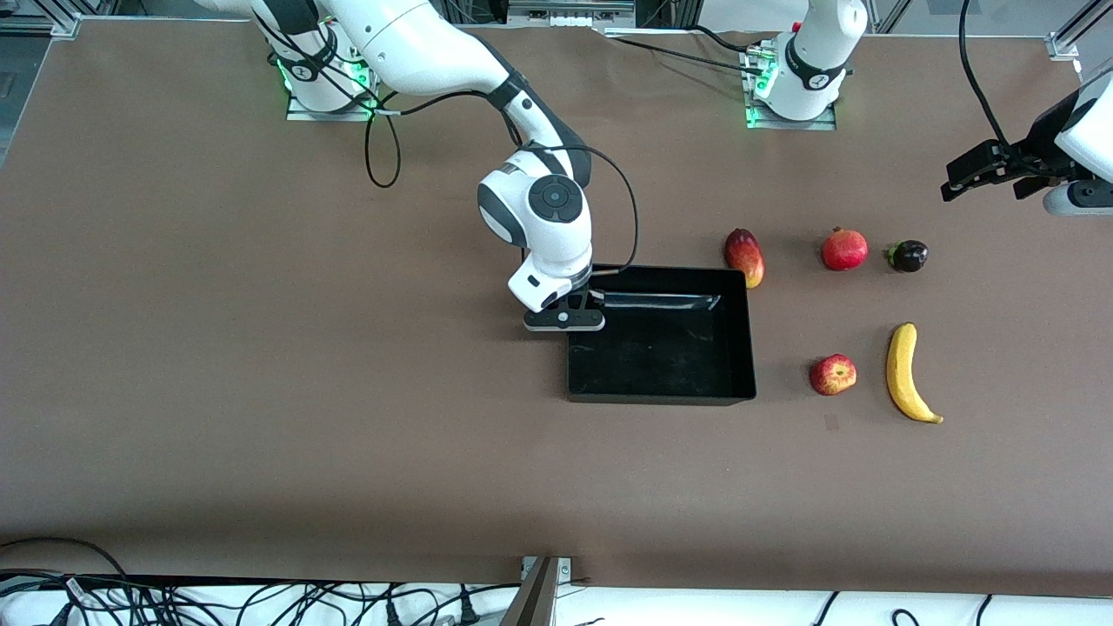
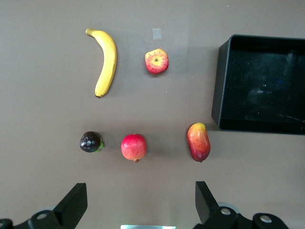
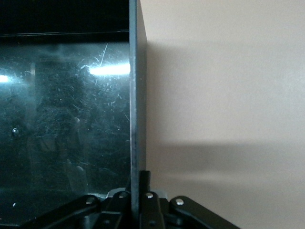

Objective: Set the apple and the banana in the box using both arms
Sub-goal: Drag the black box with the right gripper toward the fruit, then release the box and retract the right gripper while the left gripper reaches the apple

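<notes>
Box [image 1: 661, 382] wall is clamped by right fingers [image 1: 563, 320] | left fingers [image 2: 138, 202] (spread, empty) are held over worktop near dark plum and pomegranate, lengthwise toward camera.

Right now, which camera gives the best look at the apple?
The left wrist view: the apple shows large, stem dimple up, beside the banana. The front view shows it smaller, on the table. The right wrist view misses it, showing only the box wall.

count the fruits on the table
5, all toward the left arm's end: mango by the box, pomegranate, dark plum, then nearer the camera apple and banana.
</notes>
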Robot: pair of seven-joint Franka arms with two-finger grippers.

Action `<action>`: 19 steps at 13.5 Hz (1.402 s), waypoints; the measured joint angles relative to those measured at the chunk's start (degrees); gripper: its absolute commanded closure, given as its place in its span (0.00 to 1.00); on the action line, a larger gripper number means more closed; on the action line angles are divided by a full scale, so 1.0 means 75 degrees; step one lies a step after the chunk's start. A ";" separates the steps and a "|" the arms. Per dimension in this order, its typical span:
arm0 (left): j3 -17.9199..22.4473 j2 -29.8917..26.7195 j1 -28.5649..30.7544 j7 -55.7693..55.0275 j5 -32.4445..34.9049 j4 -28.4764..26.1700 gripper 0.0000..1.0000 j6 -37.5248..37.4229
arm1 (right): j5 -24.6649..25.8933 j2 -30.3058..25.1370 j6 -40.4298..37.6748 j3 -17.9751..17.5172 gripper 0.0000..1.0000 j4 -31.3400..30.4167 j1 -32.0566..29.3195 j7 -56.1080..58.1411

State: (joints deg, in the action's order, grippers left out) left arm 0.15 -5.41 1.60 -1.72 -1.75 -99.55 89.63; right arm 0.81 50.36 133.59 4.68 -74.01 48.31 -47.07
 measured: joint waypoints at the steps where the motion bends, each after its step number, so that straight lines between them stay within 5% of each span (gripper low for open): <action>1: 0.0000 0.0000 0.0000 0.0000 0.0000 -0.0011 0.00 0.0000 | 0.0000 0.0000 0.0005 0.0005 1.00 0.0015 -0.0021 -0.0008; 2: 0.0000 0.0000 0.0000 0.0000 0.0000 -0.0018 0.00 0.0000 | -0.0001 0.0000 0.0005 0.0005 1.00 0.0035 -0.0024 -0.0082; 3: 0.0000 -0.0001 0.0000 0.0000 0.0000 -0.0023 0.00 0.0000 | -0.0001 0.0000 0.0005 0.0004 0.13 0.0047 -0.0016 -0.0278; 4: 0.0000 -0.0002 0.0000 0.0000 0.0000 -0.0027 0.00 0.0000 | -0.0001 0.0000 0.0006 0.0004 0.00 0.0053 -0.0006 -0.0534; 11: 0.0022 -0.0004 0.0005 -0.0097 -0.0218 -0.0033 0.00 0.0006 | -0.0001 -0.0156 -0.0138 0.0040 0.00 0.0294 -0.0047 -0.0827; 19: 0.0171 -0.0004 0.0021 -0.0189 -0.0491 -0.0117 0.00 0.0235 | -0.0196 -0.2255 -0.3184 0.0131 0.00 0.0468 -0.1666 0.1465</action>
State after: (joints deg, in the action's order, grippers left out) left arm 1.44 -5.44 1.77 -3.14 -5.44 -100.43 91.39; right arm -0.65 33.45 109.71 5.66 -70.50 35.81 -36.09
